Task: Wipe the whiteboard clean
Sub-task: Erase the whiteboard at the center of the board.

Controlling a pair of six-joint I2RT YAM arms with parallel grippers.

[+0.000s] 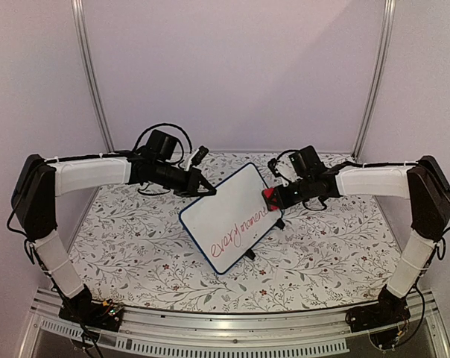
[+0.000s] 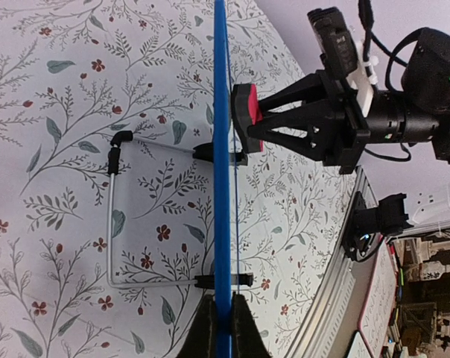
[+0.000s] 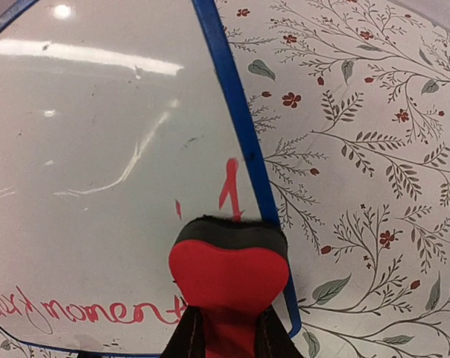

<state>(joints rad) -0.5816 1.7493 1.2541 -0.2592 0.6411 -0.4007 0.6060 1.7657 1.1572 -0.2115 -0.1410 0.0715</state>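
The whiteboard (image 1: 226,220) stands tilted at the middle of the table, blue-framed, with red handwriting (image 1: 238,233) along its lower right part. My left gripper (image 1: 209,191) is shut on its upper left edge; in the left wrist view the blue frame (image 2: 222,149) runs edge-on between the fingers (image 2: 242,332). My right gripper (image 1: 276,198) is shut on a red eraser (image 1: 269,197) with a black felt face. The eraser (image 3: 229,272) presses on the board (image 3: 98,164) near its right frame, just above the end of the red writing (image 3: 83,313). A red stroke (image 3: 229,190) shows beyond the eraser.
A wire stand (image 2: 112,224) with black clips props the board from behind on the floral tablecloth (image 1: 135,246). An aluminium rail (image 1: 232,328) runs along the near edge. Walls with metal posts (image 1: 91,74) close the back and sides.
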